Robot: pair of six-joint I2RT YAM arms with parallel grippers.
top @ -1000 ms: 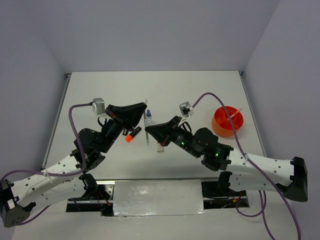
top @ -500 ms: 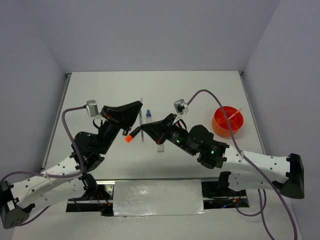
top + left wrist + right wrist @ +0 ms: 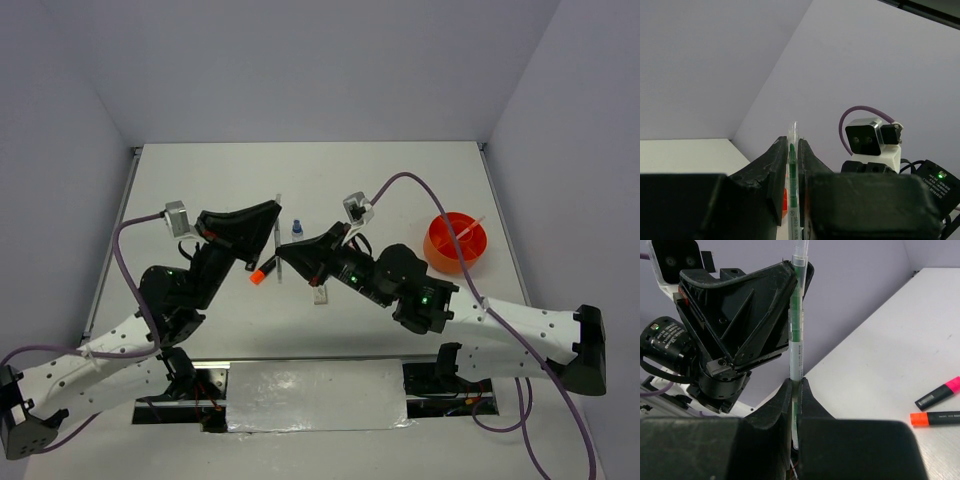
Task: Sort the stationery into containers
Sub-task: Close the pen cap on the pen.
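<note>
Your wrist cameras showed left gripper (image 3: 794,146) and right gripper (image 3: 795,386) both pinched on the thin clear green-cored plastic pen (image 3: 796,325); overhead it was a faint sliver, contact hidden.

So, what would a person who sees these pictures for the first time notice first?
Both grippers meet in mid-air above the middle of the table: the left gripper and the right gripper both clamp one thin clear pen. At the table's right side stands a bright orange bowl.

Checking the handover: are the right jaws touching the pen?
Touching. In the right wrist view the right gripper pinches the pen between shut jaws; the left gripper grips it higher.
</note>
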